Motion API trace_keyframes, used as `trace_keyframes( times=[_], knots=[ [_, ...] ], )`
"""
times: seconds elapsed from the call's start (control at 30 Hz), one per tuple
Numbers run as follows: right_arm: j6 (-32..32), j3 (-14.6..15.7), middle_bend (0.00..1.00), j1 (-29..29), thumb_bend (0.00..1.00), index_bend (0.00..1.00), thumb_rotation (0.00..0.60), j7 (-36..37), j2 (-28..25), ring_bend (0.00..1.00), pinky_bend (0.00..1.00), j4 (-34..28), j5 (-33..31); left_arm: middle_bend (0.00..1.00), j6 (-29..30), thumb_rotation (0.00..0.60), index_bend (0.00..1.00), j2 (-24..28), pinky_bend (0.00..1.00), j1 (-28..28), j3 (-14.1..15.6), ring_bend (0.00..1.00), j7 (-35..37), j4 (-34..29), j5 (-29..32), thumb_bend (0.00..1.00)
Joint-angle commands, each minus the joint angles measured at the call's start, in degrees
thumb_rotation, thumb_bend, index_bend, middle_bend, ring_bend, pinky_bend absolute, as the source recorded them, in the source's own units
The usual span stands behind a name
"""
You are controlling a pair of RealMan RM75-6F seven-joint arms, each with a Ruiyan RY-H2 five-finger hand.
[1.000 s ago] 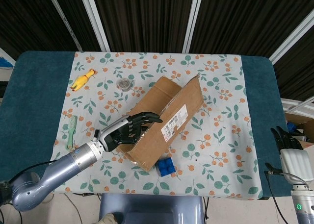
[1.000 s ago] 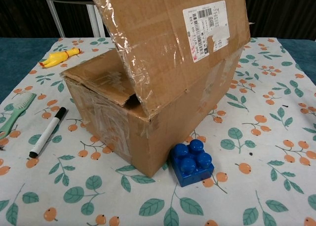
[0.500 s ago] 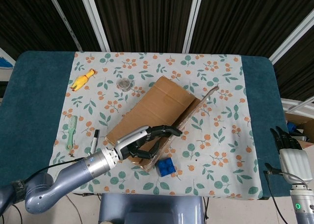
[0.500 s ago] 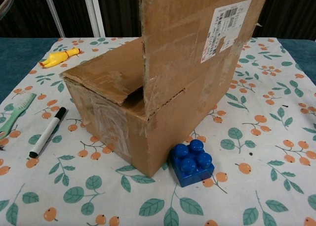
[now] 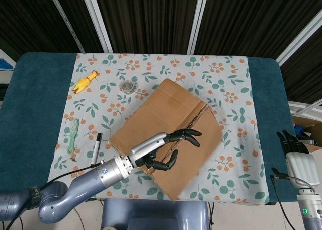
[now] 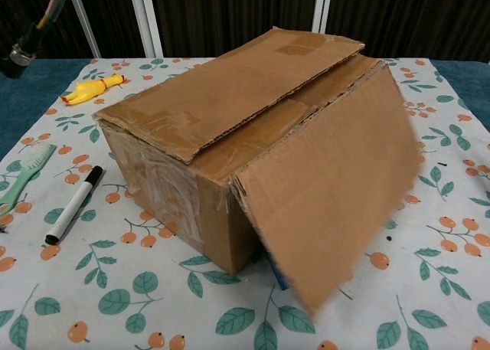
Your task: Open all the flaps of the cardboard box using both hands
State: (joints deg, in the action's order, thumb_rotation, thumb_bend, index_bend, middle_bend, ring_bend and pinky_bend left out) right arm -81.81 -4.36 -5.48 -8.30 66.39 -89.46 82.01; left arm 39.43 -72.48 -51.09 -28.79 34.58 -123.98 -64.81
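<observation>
The cardboard box (image 5: 161, 122) lies slanted in the middle of the flowered cloth. Its long far flap (image 6: 230, 82) lies closed on top. The other long flap (image 6: 337, 204) has swung outward and hangs over the front right side, blurred in the chest view. In the head view my left hand (image 5: 171, 147) hovers over the seam and this folded-out flap (image 5: 193, 157), fingers spread, holding nothing. The chest view does not show it. My right hand (image 5: 293, 145) stays off the table's right edge, fingers straight and empty.
A yellow rubber chicken (image 5: 84, 82) and a small round lid (image 5: 129, 85) lie at the back left. A green comb (image 5: 73, 134) and a black marker (image 5: 96, 146) lie left of the box. The hanging flap almost hides the blue brick (image 6: 274, 273).
The near flap went from raised, through upright, to folded outward and down over the blue brick. My left hand followed it to the right and let go. The right hand stayed put.
</observation>
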Motion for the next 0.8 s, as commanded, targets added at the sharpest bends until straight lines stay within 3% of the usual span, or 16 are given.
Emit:
trace_keyframes(
  times=[0.03,0.5,0.73,0.8],
  knots=[
    [0.1,0.0,0.08,0.0,0.0,0.0,0.6,0.0,0.0,0.13,0.21,0.0,-0.1,0.09,4.2,0.6,0.26,-1.2,0.08,-1.5,2.2,0.01,-8.0,0.3,-0.6,0.75],
    [0.2,-0.1,0.08,-0.1,0.0,0.0,0.6,0.4,0.0,0.13,0.21,0.4,-0.4,0.12,25.0,0.6,0.24,1.0,0.08,-0.4,13.2,0.02,-57.0,4.3,4.0,0.73],
    [0.4,0.1,0.08,-0.1,0.0,0.0,0.6,-0.4,0.2,0.13,0.21,0.2,-0.4,0.12,34.7,0.6,0.24,3.3,0.07,3.9,15.6,0.02,-67.3,5.3,7.8,0.73],
    [0.6,0.2,0.08,-0.2,0.0,0.0,0.6,-0.7,0.3,0.13,0.21,0.1,-0.4,0.12,37.2,0.6,0.24,5.2,0.06,6.0,17.5,0.02,-69.9,5.7,7.8,0.73]
  ],
)
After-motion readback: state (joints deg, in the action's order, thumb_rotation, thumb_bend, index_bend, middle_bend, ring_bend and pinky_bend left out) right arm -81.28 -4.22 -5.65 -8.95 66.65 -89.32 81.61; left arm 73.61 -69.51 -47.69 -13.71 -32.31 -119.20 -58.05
